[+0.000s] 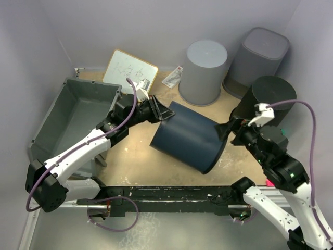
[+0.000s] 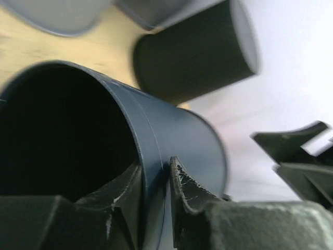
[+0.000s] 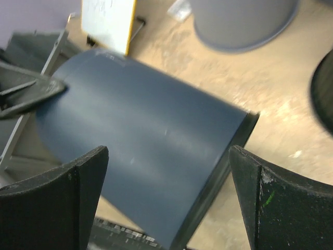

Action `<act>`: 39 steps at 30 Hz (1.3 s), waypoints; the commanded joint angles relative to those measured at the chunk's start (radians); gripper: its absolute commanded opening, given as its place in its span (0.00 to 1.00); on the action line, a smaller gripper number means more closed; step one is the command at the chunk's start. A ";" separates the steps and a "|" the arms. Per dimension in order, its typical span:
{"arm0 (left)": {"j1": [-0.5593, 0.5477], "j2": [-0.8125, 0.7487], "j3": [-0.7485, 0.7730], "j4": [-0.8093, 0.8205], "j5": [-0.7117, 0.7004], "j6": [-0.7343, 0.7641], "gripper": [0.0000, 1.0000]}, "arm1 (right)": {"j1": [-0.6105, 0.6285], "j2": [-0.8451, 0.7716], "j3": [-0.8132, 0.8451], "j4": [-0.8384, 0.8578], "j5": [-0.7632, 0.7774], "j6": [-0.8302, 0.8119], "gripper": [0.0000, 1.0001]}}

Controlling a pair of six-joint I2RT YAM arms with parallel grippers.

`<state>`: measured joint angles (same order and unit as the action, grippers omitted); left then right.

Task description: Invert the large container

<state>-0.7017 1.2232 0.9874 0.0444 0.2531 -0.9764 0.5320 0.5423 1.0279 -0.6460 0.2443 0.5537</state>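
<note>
Tub not yet flipped
The tub (image 1: 78, 112) sits open side up at the table's (image 1: 136, 162) left, untouched. The left claw (image 1: 158, 111) pinches the lying bucket's (image 1: 190, 136) rim, and the right claw (image 1: 225, 130) gapes wide, empty.

The top view is evenly lit from above and sharp; soft shadows lie beside the navy bucket (image 1: 187, 138), and the large grey tub (image 1: 78, 117) at left is mildly shaded inside; the left wrist view is smeared, probably by motion, with the black bucket (image 2: 197, 52) streaked, the right side washed out and the navy bucket's interior black; the right wrist view is soft, with the whiteboard (image 3: 109, 23) blurred at upper left.
</note>
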 commanded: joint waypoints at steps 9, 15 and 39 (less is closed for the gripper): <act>0.062 0.031 0.074 -0.308 -0.084 0.326 0.33 | 0.008 -0.134 -0.221 0.055 -0.223 0.243 1.00; 0.062 0.062 0.073 -0.300 -0.072 0.332 0.33 | 0.008 -0.186 -0.337 0.121 -0.298 0.343 0.84; -0.006 0.153 -0.004 -0.145 -0.041 0.234 0.33 | 0.008 0.254 0.252 0.095 -0.275 -0.219 0.00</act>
<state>-0.6327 1.3449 1.0073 -0.0875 0.1566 -0.7425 0.5350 0.6601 1.0840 -0.7177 -0.0147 0.5919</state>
